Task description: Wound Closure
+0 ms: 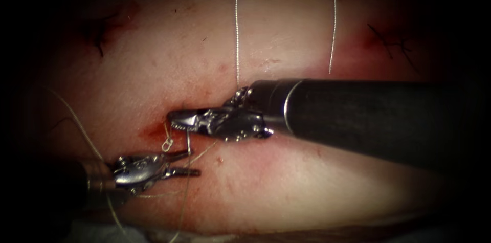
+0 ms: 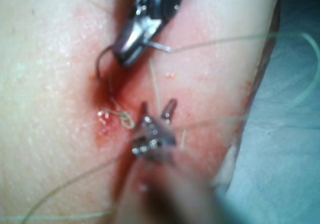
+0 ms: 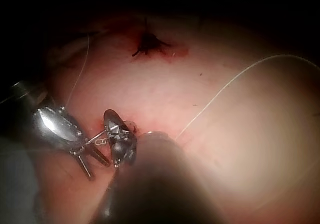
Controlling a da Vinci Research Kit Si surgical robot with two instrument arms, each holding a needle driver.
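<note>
– Red fluid [image 1: 153,133] marks the cut, and there's a small knot [image 1: 167,144] of pale thread sitting right on it. So is this stitch tied?

– Partly, I'd say. The loops look loose in the left wrist view and aren't drawn flat against the tissue [image 1: 307,192]. Long thread [image 1: 237,28] runs up and away from the site, and more strands trail off past the left tool. Nothing here looks trimmed.

– What are the tools holding?

– The right tool [image 1: 181,120] has its jaws clenched on the needle [image 2: 100,67], about midway along its curve, just right of the cut. One end of the arc dips to the tissue at the edge of the red patch. I can't tell whether the tip is buried or only resting there.

– And the other one?

– The left tool [image 1: 181,163] sits just below the knot with its jaws released and spread, grasping nothing, though thread crosses close by.

– Anything finished elsewhere?

– Two spots well away from this one, the upper left stitches [image 1: 99,33] and the upper right stitches [image 1: 388,43], carry dark thread and seem closed. By my reading this site is left: the knot needs to be snugged and the thread cut.
</note>
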